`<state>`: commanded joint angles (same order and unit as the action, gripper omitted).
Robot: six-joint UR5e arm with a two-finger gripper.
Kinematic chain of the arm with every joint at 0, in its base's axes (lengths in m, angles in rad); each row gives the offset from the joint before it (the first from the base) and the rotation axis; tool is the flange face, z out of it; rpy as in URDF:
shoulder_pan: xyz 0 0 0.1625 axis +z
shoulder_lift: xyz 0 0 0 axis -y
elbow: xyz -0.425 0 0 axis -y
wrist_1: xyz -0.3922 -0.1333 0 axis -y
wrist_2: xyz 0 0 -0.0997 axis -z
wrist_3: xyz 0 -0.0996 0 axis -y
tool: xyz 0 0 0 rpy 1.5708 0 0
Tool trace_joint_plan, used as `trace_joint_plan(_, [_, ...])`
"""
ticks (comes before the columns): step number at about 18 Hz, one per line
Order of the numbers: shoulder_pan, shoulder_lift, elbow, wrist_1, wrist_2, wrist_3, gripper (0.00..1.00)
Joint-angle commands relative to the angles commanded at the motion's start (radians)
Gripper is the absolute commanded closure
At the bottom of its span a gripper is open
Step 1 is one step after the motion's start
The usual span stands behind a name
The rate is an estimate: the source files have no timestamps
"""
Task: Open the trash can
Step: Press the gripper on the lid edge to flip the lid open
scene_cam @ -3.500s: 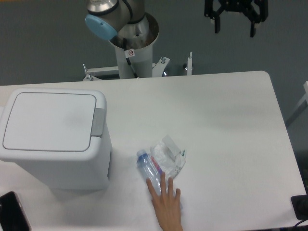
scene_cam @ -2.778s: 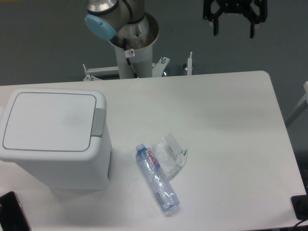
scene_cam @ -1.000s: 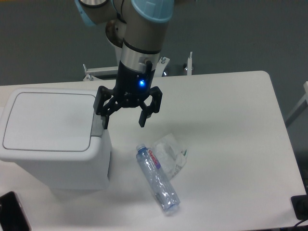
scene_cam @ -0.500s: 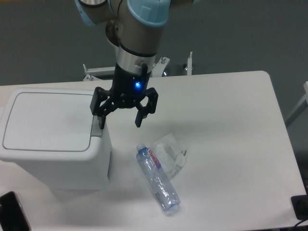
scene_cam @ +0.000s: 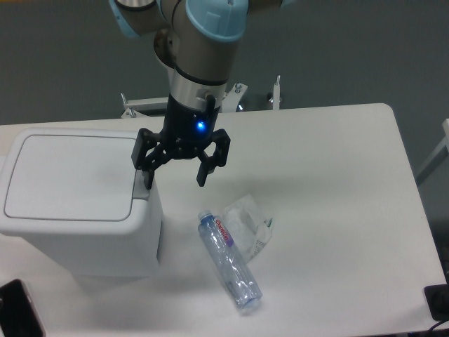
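Note:
The white trash can [scene_cam: 77, 203] stands at the table's left with its flat lid [scene_cam: 70, 175] shut. Its grey push-button tab [scene_cam: 141, 191] sits on the right rim, partly hidden by a finger. My gripper [scene_cam: 175, 179] hangs open over the can's right edge, its left finger [scene_cam: 149, 175] right at the tab and its right finger [scene_cam: 204, 170] out over the table. It holds nothing. I cannot tell whether the left finger touches the tab.
A clear plastic bottle [scene_cam: 228, 261] lies on the table right of the can, beside a crumpled plastic wrapper [scene_cam: 247, 223]. A dark phone [scene_cam: 17, 309] lies at the front left corner. The robot's base post [scene_cam: 193, 77] stands behind the table.
A hand left the bottle on the table and withdrew. The arm swung from the far upper right down to the can's right rim; over the last half second it has barely moved.

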<state>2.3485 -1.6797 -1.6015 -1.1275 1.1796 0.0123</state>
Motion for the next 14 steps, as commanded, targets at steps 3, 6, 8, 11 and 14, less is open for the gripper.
trace_joint_plan(3, [0.0, 0.0, 0.0, 0.0, 0.0, 0.0, 0.0])
trace_joint_plan(6, [0.0, 0.0, 0.0, 0.0, 0.0, 0.0, 0.0])
trace_joint_plan(8, [0.0, 0.0, 0.0, 0.0, 0.0, 0.002, 0.0])
trace_joint_plan(11, [0.0, 0.002, 0.0, 0.002, 0.0, 0.002, 0.0])
trace_joint_plan(14, [0.0, 0.002, 0.04, 0.04, 0.006, 0.012, 0.0])
